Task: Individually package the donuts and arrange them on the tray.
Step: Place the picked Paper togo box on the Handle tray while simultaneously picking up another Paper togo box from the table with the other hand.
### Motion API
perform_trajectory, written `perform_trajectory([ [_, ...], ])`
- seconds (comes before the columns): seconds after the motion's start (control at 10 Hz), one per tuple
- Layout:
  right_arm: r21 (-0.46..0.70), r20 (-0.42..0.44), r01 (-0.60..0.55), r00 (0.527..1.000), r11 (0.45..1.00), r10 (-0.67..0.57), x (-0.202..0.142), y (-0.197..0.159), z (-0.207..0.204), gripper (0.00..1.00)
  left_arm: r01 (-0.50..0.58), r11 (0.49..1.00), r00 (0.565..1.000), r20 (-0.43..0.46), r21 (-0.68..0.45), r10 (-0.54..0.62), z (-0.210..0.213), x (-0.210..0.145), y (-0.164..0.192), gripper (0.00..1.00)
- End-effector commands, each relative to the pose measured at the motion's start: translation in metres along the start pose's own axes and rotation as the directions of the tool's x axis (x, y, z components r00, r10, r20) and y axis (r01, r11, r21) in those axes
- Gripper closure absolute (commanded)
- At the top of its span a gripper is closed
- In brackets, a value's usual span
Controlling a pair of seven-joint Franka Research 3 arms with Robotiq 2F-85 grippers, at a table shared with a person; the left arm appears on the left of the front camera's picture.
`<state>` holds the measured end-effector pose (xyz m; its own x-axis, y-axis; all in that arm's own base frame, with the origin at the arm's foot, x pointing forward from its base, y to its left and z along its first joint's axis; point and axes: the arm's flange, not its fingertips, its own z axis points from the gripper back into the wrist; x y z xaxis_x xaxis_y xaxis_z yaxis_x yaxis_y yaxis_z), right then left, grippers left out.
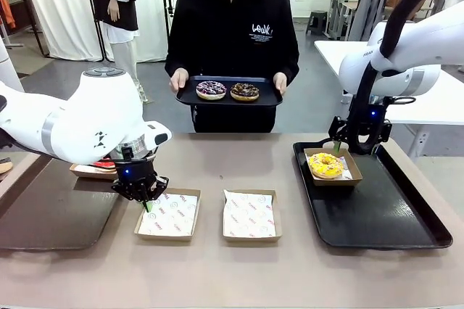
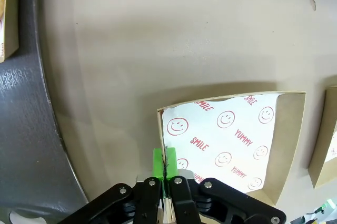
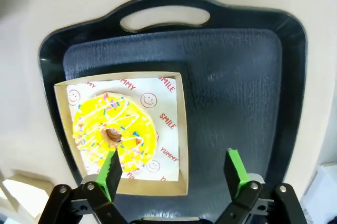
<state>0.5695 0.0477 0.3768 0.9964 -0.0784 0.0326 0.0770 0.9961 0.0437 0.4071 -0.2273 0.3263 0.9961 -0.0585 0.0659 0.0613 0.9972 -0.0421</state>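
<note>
I see the yellow sprinkled donut (image 3: 113, 132) boxed on the black tray (image 3: 237, 77) beneath my right gripper (image 3: 171, 158), jaws spread and holding nothing, while my left gripper (image 2: 164, 162) clamps the wall of an empty box (image 2: 289, 129).

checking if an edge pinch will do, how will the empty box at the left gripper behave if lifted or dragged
The box looks like thin cardboard holding just a paper liner, so probably very light. The left gripper pinches one wall only, so that wall may bend and the box hang tilted. Dragged, it likely slides easily on the smooth table.
</note>
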Motion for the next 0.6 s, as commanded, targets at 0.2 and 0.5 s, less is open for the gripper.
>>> perform_trajectory([
  [0.2,0.297,-0.028,0.079,0.997,0.951,-0.074,-0.042,-0.050,0.062,0.00,-0.032,0.997,0.999,-0.003,-0.073,0.032,0.063,0.018,0.017,1.00],
  [0.5,0.548,-0.075,0.155,0.988,0.822,-0.136,-0.090,-0.133,0.117,0.00,-0.001,0.996,1.000,0.021,-0.093,0.003,0.122,0.052,0.019,1.00],
])
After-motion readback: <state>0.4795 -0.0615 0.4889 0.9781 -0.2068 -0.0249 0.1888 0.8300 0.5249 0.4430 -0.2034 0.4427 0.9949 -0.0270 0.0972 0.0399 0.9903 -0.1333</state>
